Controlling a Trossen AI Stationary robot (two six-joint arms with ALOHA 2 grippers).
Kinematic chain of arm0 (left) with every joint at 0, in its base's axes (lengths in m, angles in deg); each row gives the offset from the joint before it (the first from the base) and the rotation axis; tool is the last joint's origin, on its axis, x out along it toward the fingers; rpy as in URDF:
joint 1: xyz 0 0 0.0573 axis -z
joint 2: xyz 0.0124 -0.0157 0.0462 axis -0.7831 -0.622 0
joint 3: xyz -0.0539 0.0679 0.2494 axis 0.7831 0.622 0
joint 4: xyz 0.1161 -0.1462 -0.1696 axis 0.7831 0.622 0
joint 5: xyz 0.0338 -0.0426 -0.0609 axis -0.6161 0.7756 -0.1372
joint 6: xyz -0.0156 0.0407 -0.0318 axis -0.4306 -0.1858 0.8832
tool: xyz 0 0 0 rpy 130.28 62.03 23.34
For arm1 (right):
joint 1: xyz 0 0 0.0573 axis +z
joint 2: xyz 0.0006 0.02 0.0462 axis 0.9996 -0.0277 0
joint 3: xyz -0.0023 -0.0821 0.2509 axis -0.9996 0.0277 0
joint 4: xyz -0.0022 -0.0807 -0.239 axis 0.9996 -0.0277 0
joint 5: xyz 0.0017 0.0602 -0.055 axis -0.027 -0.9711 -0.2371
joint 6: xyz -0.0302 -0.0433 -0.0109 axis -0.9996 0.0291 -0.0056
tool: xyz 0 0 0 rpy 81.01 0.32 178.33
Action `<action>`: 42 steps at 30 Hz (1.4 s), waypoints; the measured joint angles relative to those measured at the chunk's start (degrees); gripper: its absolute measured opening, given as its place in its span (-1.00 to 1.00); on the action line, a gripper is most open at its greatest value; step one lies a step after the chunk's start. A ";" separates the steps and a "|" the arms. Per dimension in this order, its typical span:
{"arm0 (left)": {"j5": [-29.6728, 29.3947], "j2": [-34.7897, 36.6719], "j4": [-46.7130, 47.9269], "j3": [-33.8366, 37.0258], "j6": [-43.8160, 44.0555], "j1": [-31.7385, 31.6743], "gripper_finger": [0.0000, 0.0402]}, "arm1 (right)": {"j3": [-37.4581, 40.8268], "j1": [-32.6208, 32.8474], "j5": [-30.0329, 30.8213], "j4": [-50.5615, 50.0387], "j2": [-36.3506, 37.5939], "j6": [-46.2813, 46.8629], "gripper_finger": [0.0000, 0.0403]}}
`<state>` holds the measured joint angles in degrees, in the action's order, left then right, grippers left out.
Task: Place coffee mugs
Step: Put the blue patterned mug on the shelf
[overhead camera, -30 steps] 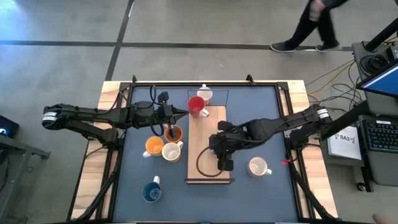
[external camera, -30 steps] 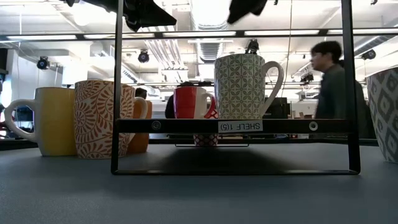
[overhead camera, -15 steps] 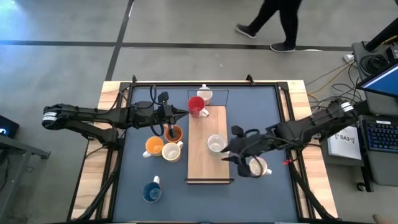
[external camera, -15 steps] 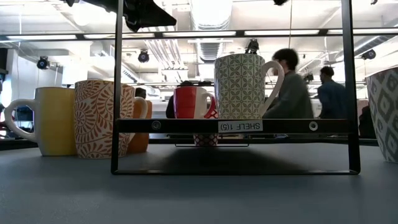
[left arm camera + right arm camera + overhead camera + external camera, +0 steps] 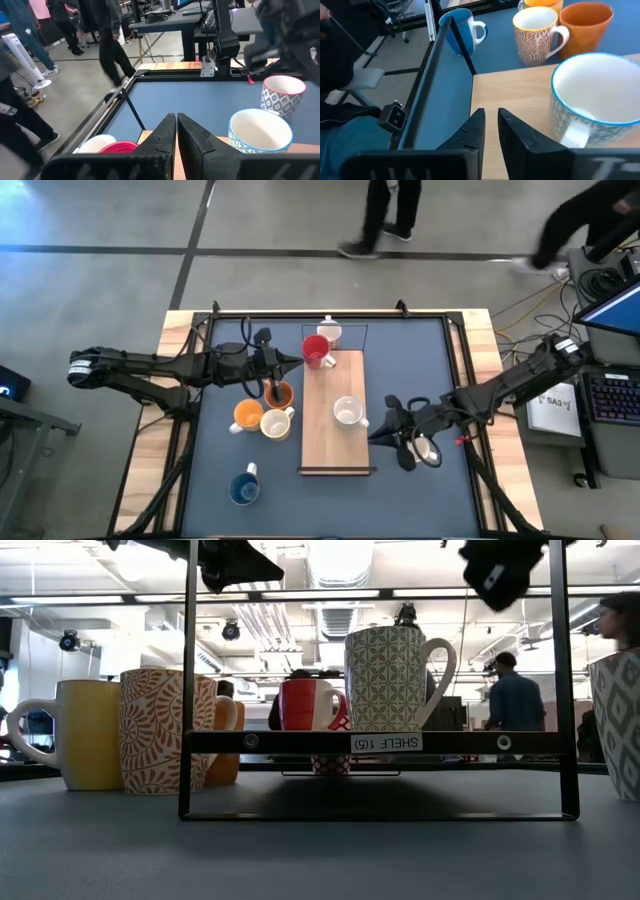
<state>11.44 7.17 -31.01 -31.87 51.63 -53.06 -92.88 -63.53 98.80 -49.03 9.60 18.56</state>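
The green-patterned mug (image 5: 347,412) stands upright on the wooden shelf board (image 5: 325,450), free of any grip, just beside the right pincer (image 5: 392,442) on the side toward the left arm. In the right wrist view this mug (image 5: 597,97) shows a wide white inside, a blue rim and its handle turned to the pincer. The right pincer hangs over the blue table (image 5: 410,360) at the edge of the board, with its fingers (image 5: 475,131) nearly together and nothing between them. A white mug with a diamond pattern (image 5: 424,448) stands on the table right at this pincer, partly hidden under it. The red mug (image 5: 316,350) is at the far end of the board, and a white mug (image 5: 329,332) is behind it. The left pincer (image 5: 290,364) waits clenched and empty next to the red mug, above the dark orange mug (image 5: 279,394), the yellow-orange mug (image 5: 247,416) and the patterned cream mug (image 5: 275,424); the blue mug (image 5: 243,489) stands apart, nearer the front edge. These mugs look to be glazed ceramic, so I judge them stiff, rather heavy, slippery and easy to chip. The best hold seems to be across the rim wall or on the handle, with firm closing.
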 joint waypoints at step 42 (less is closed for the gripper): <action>1.10 0.00 0.24 0.00 0.41 0.00 -1.00 | -0.57 -0.02 5.95 10.43 -16.70 1.04 -0.95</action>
<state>12.54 7.17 -30.77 -31.87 52.03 -53.06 -93.45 -63.55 104.74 -38.59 -7.10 19.60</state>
